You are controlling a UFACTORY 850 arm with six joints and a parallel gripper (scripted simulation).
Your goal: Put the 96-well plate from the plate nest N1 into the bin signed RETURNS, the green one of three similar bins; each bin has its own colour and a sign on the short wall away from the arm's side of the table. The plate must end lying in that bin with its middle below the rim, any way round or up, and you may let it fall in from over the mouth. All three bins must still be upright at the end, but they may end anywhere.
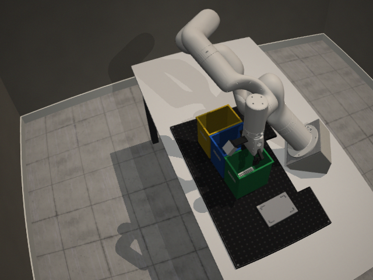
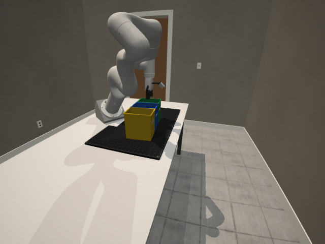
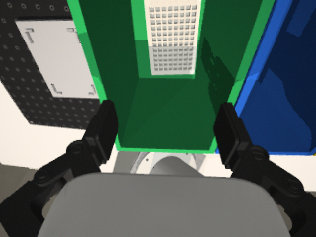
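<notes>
Perforated black mat [image 1: 271, 241], gridded white plate [image 3: 175, 37] inside green bin [image 3: 252, 64], pincer [image 3: 168, 130] wide open, empty.

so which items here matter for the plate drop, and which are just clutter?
Job:
96-well plate, lying inside the green bin
green bin
plate nest, vacant
gripper, open, over the green bin

Bystanders:
blue bin
yellow bin
black mat

You can count three bins in a row, one yellow bin [image 1: 210, 126] at 12 o'clock, one blue bin [image 1: 217, 153] in the middle, one green bin [image 1: 250, 182] at 6 o'clock, plus one white plate [image 3: 175, 37], one plate nest [image 1: 276, 209], and one gripper [image 3: 170, 130].
</notes>
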